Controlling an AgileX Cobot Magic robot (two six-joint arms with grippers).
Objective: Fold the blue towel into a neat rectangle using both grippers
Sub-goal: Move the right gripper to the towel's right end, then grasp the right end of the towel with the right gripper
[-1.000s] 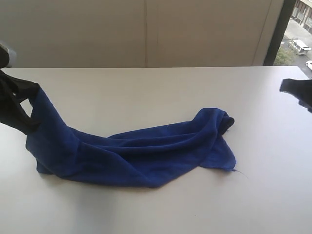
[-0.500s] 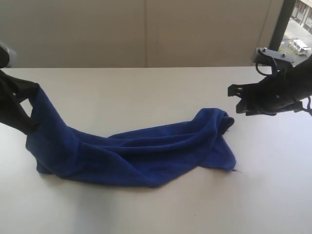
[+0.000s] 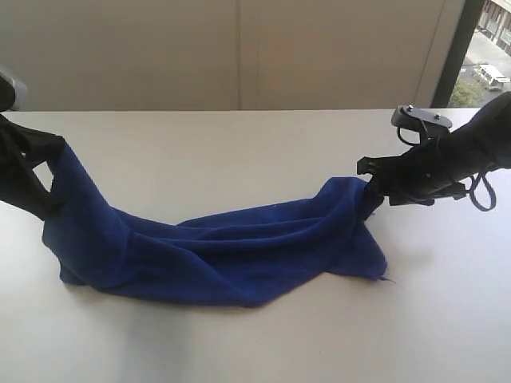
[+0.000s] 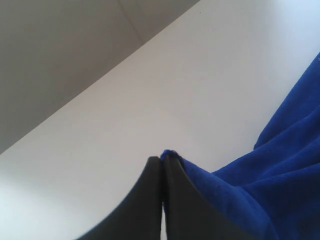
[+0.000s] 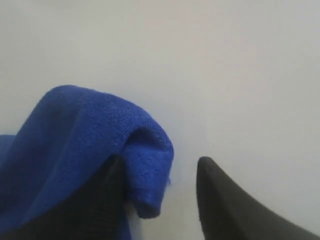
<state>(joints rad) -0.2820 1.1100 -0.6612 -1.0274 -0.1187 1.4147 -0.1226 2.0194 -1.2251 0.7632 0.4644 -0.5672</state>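
The towel (image 3: 223,255) lies crumpled in a long ridge on the table (image 3: 239,136), stretched between the two grippers. One end rises off the surface to the left gripper (image 3: 57,152), whose jaws are pressed together on a corner of the cloth; in the left wrist view only a small tip of blue pokes out past the closed fingers (image 4: 150,200). The other end humps up in a rounded fold right at the right gripper (image 3: 370,182). That one's jaws stand apart around the fold, not clamped. The cloth leans on one finger (image 5: 107,195) and is clear of the other (image 5: 215,195).

Below the right gripper a flat corner of the towel spreads on the table, with a thin loose thread (image 3: 393,281) trailing from it. Nothing else stands near either gripper – just bare table, a pale wall (image 3: 239,56) beyond it, and a strip of window (image 3: 487,48) behind the right arm.

The left arm is cut off by the frame edge, and the right gripper's tips blur into the dark fold.
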